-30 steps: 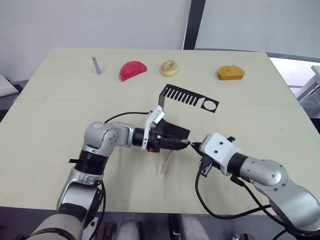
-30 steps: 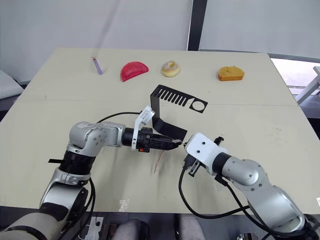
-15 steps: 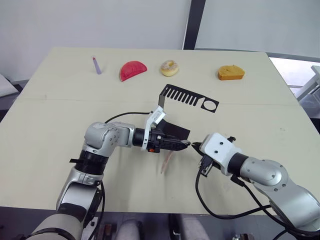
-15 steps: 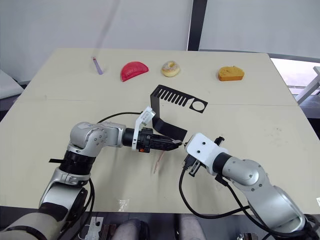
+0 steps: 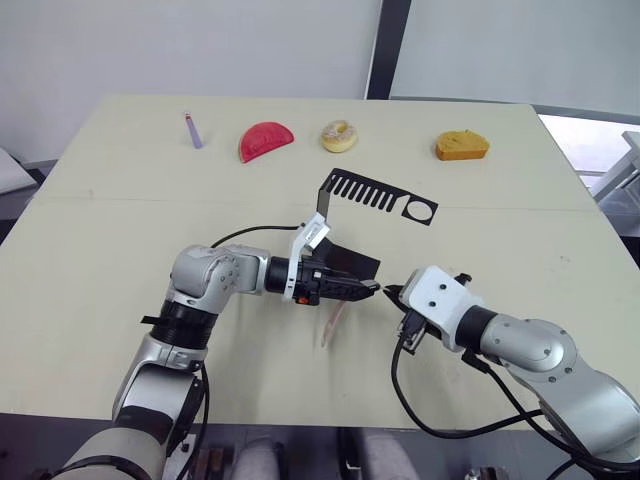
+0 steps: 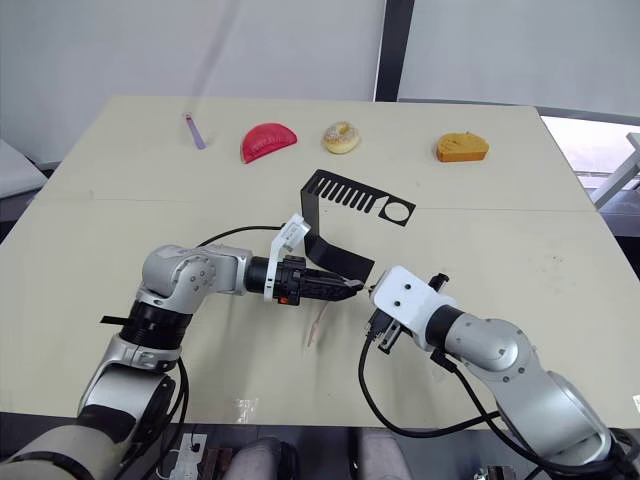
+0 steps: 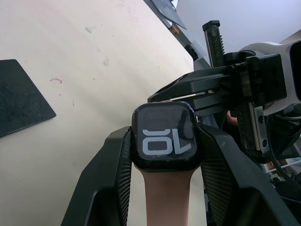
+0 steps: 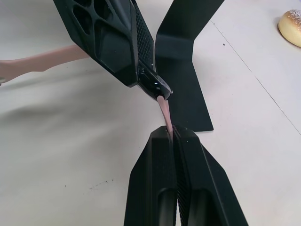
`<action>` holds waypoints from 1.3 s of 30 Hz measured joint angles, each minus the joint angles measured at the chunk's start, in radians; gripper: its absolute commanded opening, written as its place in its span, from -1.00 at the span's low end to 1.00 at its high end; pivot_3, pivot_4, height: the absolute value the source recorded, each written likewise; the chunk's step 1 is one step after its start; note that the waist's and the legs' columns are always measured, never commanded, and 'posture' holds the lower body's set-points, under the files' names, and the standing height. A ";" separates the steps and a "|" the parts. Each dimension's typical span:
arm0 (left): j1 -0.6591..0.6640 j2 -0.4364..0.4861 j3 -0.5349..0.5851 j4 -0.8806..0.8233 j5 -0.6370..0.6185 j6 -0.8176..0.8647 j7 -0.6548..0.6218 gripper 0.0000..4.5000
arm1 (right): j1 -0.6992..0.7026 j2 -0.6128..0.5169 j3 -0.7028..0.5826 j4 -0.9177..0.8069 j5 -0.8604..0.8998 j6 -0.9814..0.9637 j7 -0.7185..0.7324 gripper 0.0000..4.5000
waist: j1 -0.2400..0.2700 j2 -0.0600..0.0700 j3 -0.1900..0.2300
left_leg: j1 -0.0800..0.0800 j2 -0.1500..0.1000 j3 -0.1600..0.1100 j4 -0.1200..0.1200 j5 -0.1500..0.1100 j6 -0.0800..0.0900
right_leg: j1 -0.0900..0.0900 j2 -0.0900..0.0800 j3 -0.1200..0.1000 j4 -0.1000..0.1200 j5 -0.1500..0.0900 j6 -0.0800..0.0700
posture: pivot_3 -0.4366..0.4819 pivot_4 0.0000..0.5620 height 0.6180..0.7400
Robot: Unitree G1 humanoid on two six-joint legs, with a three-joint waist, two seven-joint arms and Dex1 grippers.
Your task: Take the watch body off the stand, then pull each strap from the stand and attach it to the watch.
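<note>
While the left gripper (image 7: pixel 164 155) clamps the watch body (image 7: pixel 164 136) between its two black fingers (image 7: pixel 108 179), the case shows its dark screen with light digits, and a pale pink-beige strap (image 7: pixel 162 197) already fixed to it runs back between those fingers and hangs down toward the table (image 5: pixel 120 230) in the head views as the first strap (image 5: pixel 331 325). Directly opposite, the right gripper (image 8: pixel 173 136) is pinched tight on the second strap (image 8: pixel 164 110), whose free end meets the edge of the watch body held in the left fingers. Both grippers meet just in front of the stand (image 5: pixel 375 195), above bare table on the near side of the flat base of that black bracket; its upright rises behind the left gripper and its comb-slotted arm with the ring hole reaches out over the table toward the right. Well apart, along the far edge of the table, lie a purple stick (image 5: pixel 192 130), a red half-round piece (image 5: pixel 265 140), a doughnut (image 5: pixel 339 135) and an orange-yellow chunk (image 5: pixel 461 146).
</note>
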 measured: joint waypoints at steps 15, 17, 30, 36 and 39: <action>0.000 0.004 -0.001 0.000 0.000 -0.004 -0.007 -0.29 | -0.006 -0.004 0.000 0.000 0.000 0.000 0.005 -0.98 | 0.000 0.000 0.000 | 0.000 0.000 0.000 0.000 0.000 0.000 | 0.000 0.000 0.000 0.000 0.000 0.000 | -0.05 -0.47 0.95; 0.000 0.005 -0.004 0.000 0.000 -0.010 -0.010 -0.29 | -0.006 -0.011 -0.003 -0.004 0.001 0.000 0.012 -0.72 | 0.000 0.000 0.000 | 0.000 0.000 0.000 0.000 0.000 0.000 | 0.000 0.000 0.000 0.000 0.000 0.000 | -0.05 -0.47 0.95; 0.032 0.137 -0.059 -0.103 0.061 -0.259 -0.150 -0.29 | 0.179 -0.040 -0.576 -0.086 0.422 0.042 0.283 0.98 | -0.001 0.000 0.000 | 0.001 0.000 0.000 -0.001 0.000 0.000 | 0.000 0.000 0.000 -0.001 0.000 0.000 | -0.05 -0.47 0.95; 0.144 0.236 -0.121 -0.195 0.211 -0.663 -0.314 -0.29 | 0.228 -0.075 -0.749 -0.072 0.664 0.065 0.343 0.98 | 0.001 0.000 0.000 | 0.001 0.000 0.000 -0.001 0.000 0.000 | 0.001 0.000 0.001 -0.001 0.000 0.000 | -0.05 -0.47 0.95; 0.196 0.249 -0.132 -0.196 0.286 -0.881 -0.366 -0.29 | 0.260 -0.104 -0.769 -0.059 0.724 0.061 0.357 0.98 | 0.002 0.000 0.000 | 0.000 0.000 0.000 -0.001 0.000 0.001 | 0.001 0.000 0.001 -0.002 0.000 0.000 | -0.05 -0.47 0.95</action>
